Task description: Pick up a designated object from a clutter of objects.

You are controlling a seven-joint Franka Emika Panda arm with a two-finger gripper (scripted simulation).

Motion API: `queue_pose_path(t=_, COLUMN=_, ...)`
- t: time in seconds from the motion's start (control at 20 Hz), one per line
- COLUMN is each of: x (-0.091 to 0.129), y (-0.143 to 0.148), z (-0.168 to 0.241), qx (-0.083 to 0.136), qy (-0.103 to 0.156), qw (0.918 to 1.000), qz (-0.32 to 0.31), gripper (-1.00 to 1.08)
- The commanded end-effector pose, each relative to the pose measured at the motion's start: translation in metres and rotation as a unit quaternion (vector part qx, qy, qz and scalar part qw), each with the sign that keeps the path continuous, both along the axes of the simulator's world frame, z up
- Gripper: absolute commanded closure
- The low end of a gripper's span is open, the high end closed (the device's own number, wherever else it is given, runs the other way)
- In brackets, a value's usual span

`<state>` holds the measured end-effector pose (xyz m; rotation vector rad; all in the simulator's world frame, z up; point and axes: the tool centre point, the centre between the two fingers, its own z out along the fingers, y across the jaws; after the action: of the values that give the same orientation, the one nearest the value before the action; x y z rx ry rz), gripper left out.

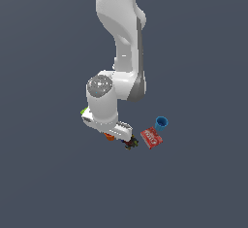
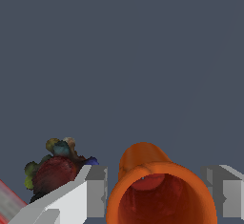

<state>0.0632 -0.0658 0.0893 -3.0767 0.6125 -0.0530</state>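
While the fingers [image 2: 96,189] stand spread on either side of the orange cup [image 2: 159,189], not clamped, it sits beside the dark lump [image 2: 57,168]; red box [image 1: 151,137] lettering unreadable.

In the exterior view the arm's wrist hides nearly all of the orange cup [image 1: 109,136] and most of the green cylinder [image 1: 84,111]. The wrist view's edge cuts off the red flat box [image 2: 8,200], and whether the fingers [image 2: 96,189] touch the cup cannot be told.

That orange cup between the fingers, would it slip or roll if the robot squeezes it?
The orange cup looks smooth and round, so it could slip or twist between the flat fingers. It stands with its mouth toward the wrist camera, so a nudge might tip it. Hollow, thin-walled: probably light.
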Motion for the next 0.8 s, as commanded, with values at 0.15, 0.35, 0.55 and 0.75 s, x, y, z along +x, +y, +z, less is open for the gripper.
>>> queue_pose_path(t=0.15, x=0.005, y=-0.022, z=0.041, qx=0.000, qy=0.001, qw=1.0000, qz=0.000, gripper=1.08)
queue_pose_path(t=0.35, x=0.009, y=-0.043, z=0.079, qx=0.000, qy=0.004, qw=1.0000, qz=0.000, gripper=1.08)
queue_pose_path(t=0.55, x=0.015, y=-0.065, z=0.118, qx=0.001, qy=0.006, qw=1.0000, qz=0.000, gripper=1.08)
queue_pose_path(t=0.75, x=0.020, y=-0.086, z=0.156, qx=0.001, qy=0.008, qw=1.0000, qz=0.001, gripper=1.08)
